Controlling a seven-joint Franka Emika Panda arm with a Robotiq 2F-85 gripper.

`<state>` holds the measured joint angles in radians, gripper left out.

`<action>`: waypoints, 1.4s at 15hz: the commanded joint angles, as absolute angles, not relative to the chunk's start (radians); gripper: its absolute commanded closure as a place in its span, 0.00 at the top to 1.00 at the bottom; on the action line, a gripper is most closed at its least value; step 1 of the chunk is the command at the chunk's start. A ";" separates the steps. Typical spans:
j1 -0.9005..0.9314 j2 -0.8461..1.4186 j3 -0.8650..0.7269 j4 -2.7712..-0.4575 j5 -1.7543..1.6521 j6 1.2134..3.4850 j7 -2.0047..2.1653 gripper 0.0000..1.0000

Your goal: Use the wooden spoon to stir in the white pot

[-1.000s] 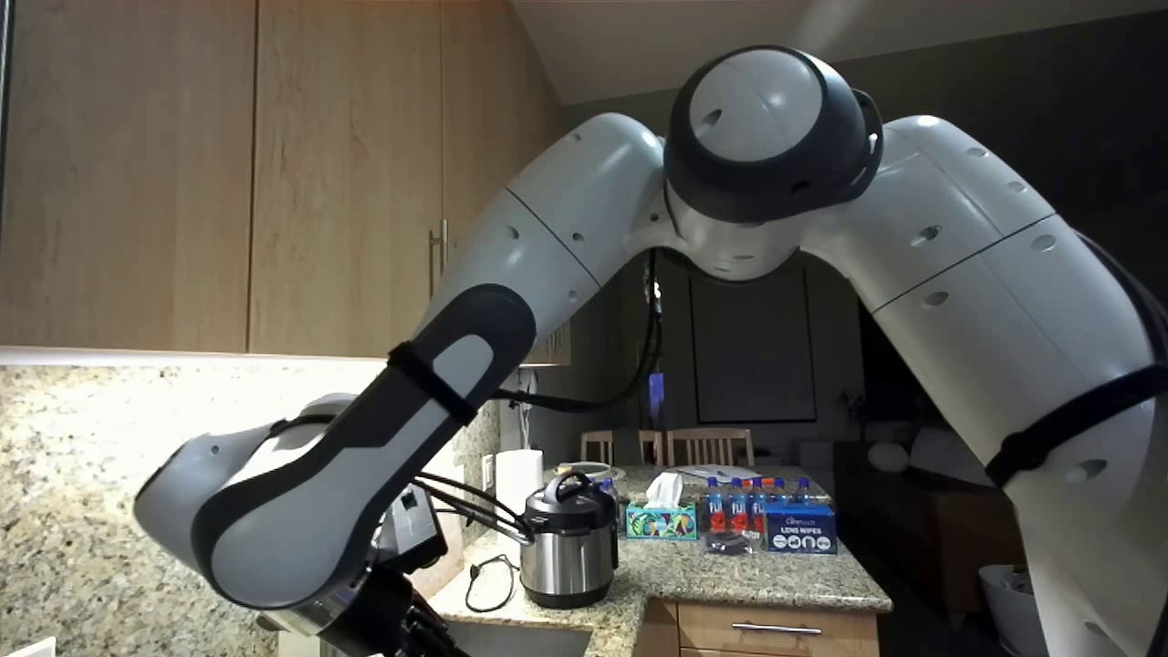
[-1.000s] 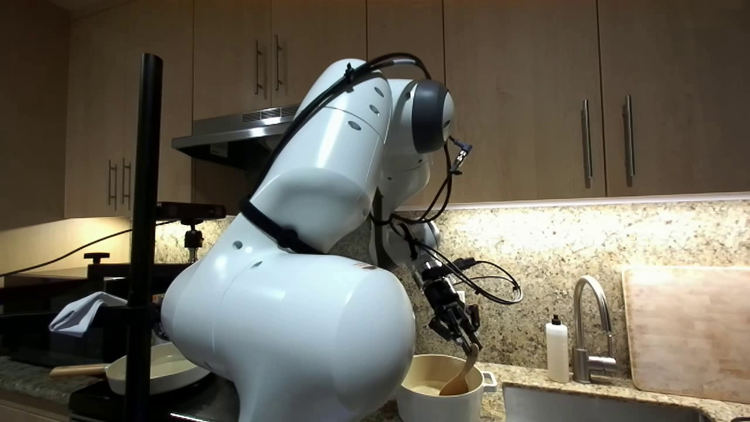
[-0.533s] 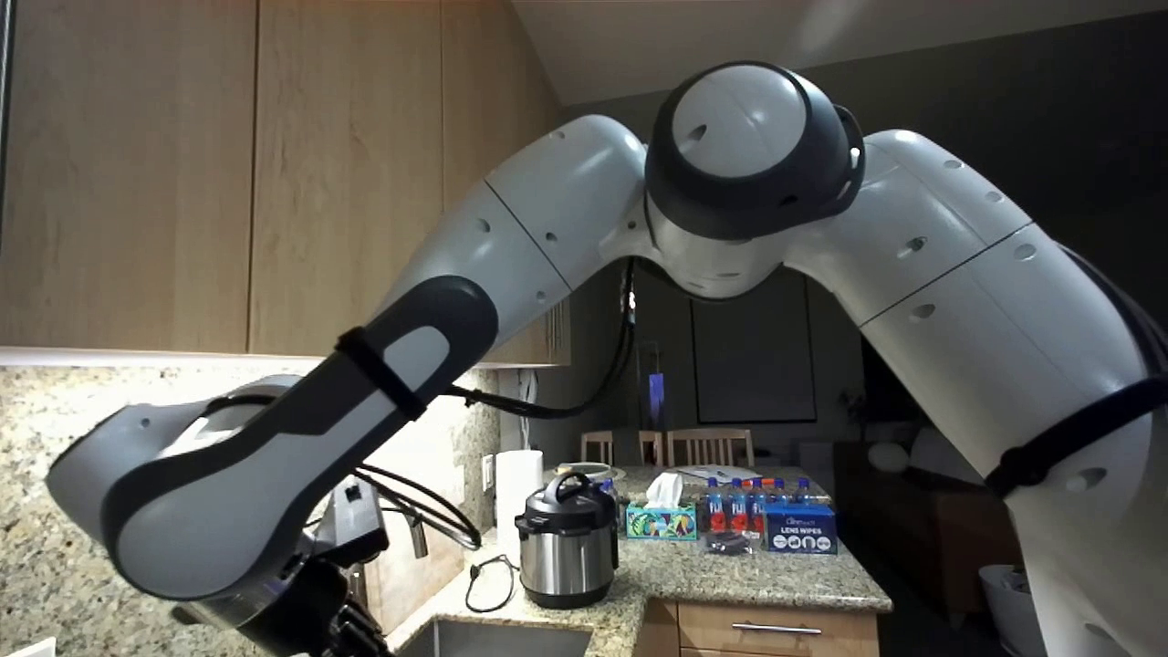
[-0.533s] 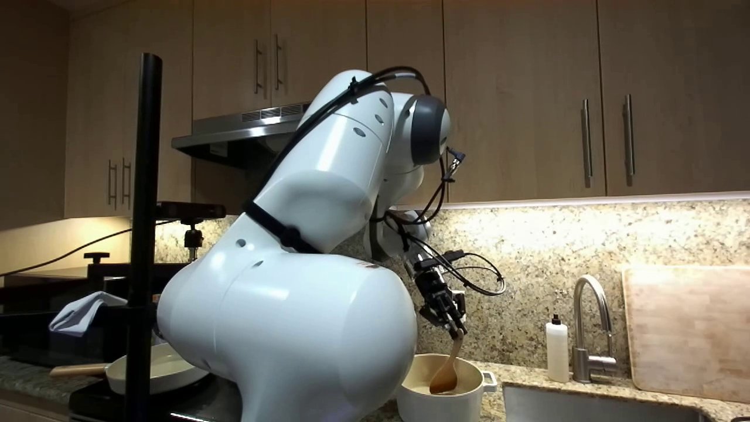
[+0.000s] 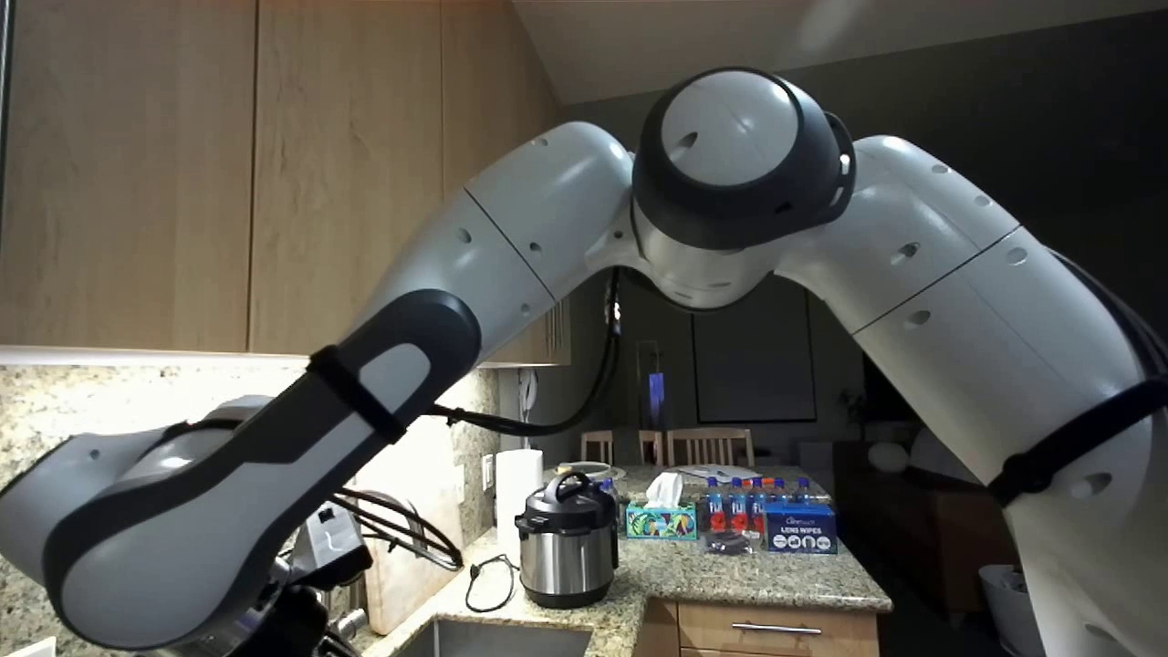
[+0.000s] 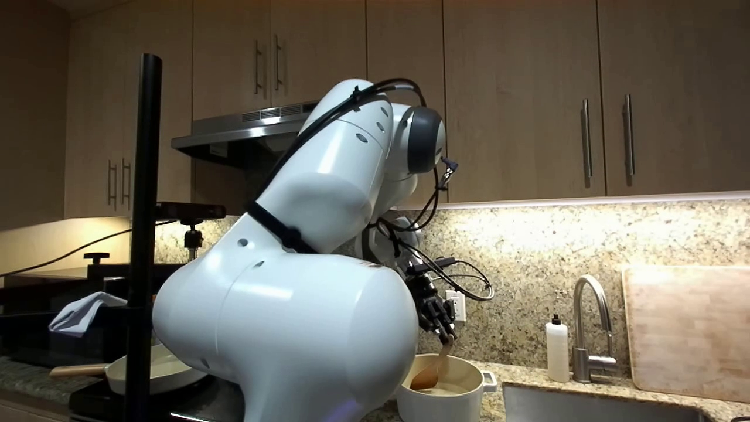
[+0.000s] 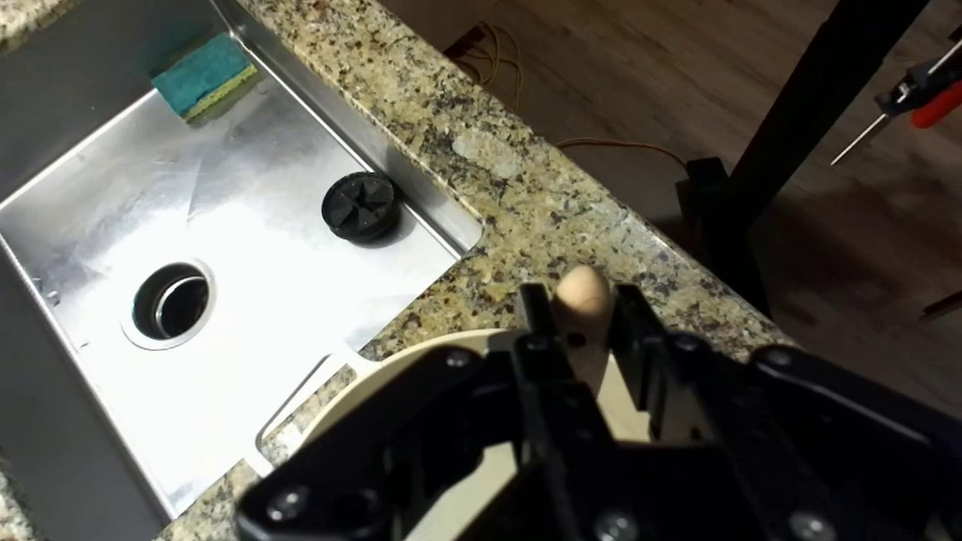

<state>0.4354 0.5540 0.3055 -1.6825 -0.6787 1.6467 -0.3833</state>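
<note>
Wooden spoon (image 6: 429,374) is slanting in the white pot (image 6: 442,405), bowl leftward; the Robotiq gripper (image 7: 582,304), nearly closed, is pinching its handle and masking the bowl in the wrist view.

Speckled counter (image 5: 730,575): white pot (image 6: 440,408), bottle (image 6: 557,354), steel cooker (image 5: 568,558), tissue box (image 5: 661,522).

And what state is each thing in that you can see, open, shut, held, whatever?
White pot: upright, no lid
Wooden spoon: tilted, bowl end in the pot
Gripper: shut on the spoon
Frying pan: uncovered
Pressure cooker: lid on
Faucet: no water visible
Drain: open
Black drain guard: out of the drain
Sponge: in the sink
Tissue box: open, tissue poking up
Cutting board: standing on edge
White bottle: upright, capped
Upper cabinets: shut
Drawer: shut
</note>
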 commanded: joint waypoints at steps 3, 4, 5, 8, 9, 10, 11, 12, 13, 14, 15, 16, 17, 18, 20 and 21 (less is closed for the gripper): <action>0.404 0.479 0.307 -1.845 -0.681 1.669 -0.386 0.09; 0.397 0.472 0.306 -1.864 -0.677 1.669 -0.379 0.09; 0.393 0.468 0.301 -1.874 -0.674 1.665 -0.362 0.09; 0.382 0.458 0.289 -1.884 -0.653 1.660 -0.298 0.09; 0.379 0.458 0.286 -1.876 -0.648 1.656 -0.274 0.09; 0.377 0.461 0.284 -1.859 -0.640 1.648 -0.263 0.09; 0.378 0.464 0.281 -1.844 -0.637 1.641 -0.247 0.09; 0.379 0.467 0.279 -1.829 -0.632 1.634 -0.233 0.09; 0.383 0.474 0.277 -1.806 -0.627 1.627 -0.220 0.09; 0.387 0.482 0.275 -1.784 -0.623 1.620 -0.209 0.09; 0.391 0.490 0.273 -1.762 -0.620 1.615 -0.202 0.09; 0.398 0.503 0.272 -1.735 -0.617 1.607 -0.197 0.09; 0.406 0.516 0.272 -1.708 -0.616 1.600 -0.194 0.09; 0.412 0.526 0.272 -1.688 -0.618 1.595 -0.196 0.09; 0.426 0.546 0.275 -1.655 -0.625 1.590 -0.214 0.09; 0.434 0.556 0.275 -1.642 -0.629 1.585 -0.222 0.09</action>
